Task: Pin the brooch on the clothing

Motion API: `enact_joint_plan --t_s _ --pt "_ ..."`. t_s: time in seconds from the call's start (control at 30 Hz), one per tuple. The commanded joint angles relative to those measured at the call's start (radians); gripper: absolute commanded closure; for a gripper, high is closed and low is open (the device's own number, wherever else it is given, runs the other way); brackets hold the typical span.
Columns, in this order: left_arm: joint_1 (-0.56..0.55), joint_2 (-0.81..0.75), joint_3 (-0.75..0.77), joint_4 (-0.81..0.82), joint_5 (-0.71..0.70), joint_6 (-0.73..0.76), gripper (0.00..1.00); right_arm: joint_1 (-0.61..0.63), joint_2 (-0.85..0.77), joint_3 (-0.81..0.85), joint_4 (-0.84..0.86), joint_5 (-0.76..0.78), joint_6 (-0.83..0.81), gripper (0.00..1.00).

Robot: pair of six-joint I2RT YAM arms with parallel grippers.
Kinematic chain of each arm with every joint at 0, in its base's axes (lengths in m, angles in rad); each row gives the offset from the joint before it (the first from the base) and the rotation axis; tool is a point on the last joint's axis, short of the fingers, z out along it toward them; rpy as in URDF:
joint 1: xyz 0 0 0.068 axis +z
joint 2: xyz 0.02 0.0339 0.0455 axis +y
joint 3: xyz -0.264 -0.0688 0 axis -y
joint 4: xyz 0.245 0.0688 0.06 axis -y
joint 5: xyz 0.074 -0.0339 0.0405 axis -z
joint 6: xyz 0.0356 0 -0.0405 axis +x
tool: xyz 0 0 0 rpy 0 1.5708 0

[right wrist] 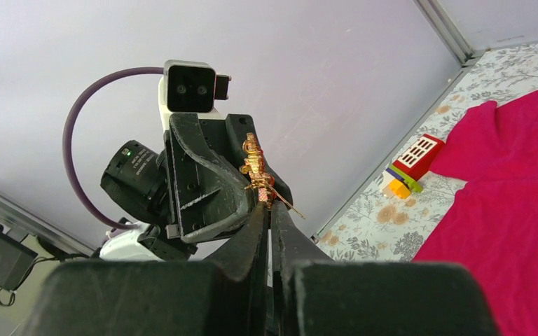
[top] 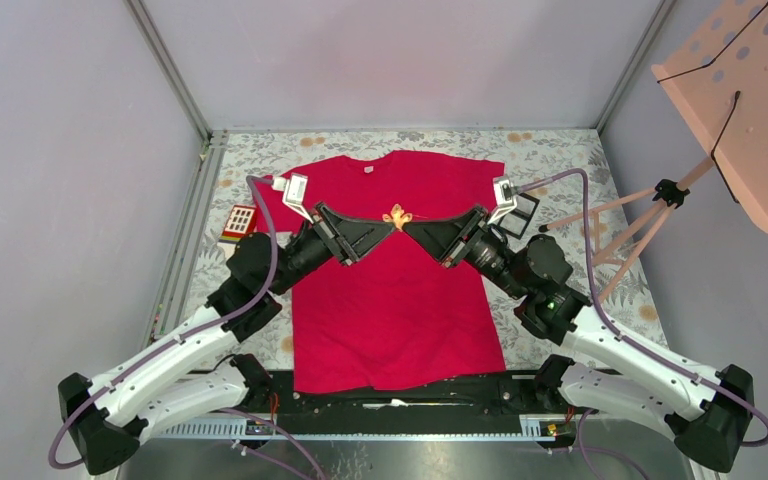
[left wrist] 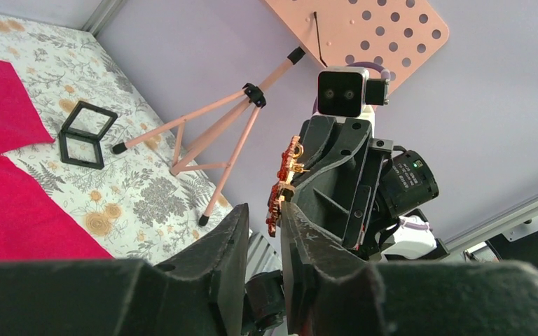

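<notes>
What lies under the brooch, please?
The red T-shirt, spread on the floral tablecloth. The patch directly below the brooch is hidden by it, the left gripper and the right gripper.

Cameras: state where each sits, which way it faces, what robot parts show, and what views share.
Top external: above and behind the bases, looking down at the shirt; both arms show, left gripper and right gripper meeting at the brooch.
Left wrist: on the left arm, facing the right gripper and case; own fingers at bottom.
Right wrist: on the right arm, facing the left gripper; own fingers at bottom.
Shared: all three show the brooch; wrist views face each other.
</notes>
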Motion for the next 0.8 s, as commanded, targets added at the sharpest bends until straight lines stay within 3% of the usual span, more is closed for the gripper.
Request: enact_joint_plan --t_s 0.0,0.1,0.17,0.27,0.33,0.5,0.67,0.77 --pt "-0.009 0.021 0.032 0.048 0.014 -0.009 0.77 0.012 -0.001 0.042 0.076 0.033 -0.002 1.0" --pt "-0.01 0.016 0.024 0.052 -0.003 -0.009 0.84 0.012 -0.006 0.04 0.069 0.035 -0.005 1.0" --pt "-0.011 0.013 0.021 0.051 -0.01 -0.005 0.97 0.012 -0.007 0.036 0.062 0.036 -0.007 1.0" --pt "-0.01 0.013 0.035 0.012 -0.013 0.014 1.0 0.012 -0.014 0.042 0.017 0.03 -0.017 0.99" --pt "-0.008 -0.001 0.053 -0.051 -0.039 0.042 1.0 0.012 -0.038 0.041 -0.055 0.039 -0.036 0.83" --pt "0.033 -0.028 0.13 -0.25 -0.016 0.146 1.0 0.012 -0.155 0.032 -0.351 0.148 -0.102 0.3" --pt "0.145 0.026 0.187 -0.362 0.272 0.179 1.0 -0.004 -0.21 0.1 -0.701 0.193 -0.212 0.08" --pt "0.166 0.083 0.235 -0.456 0.448 0.24 1.0 -0.057 -0.194 0.175 -0.79 0.04 -0.281 0.04"
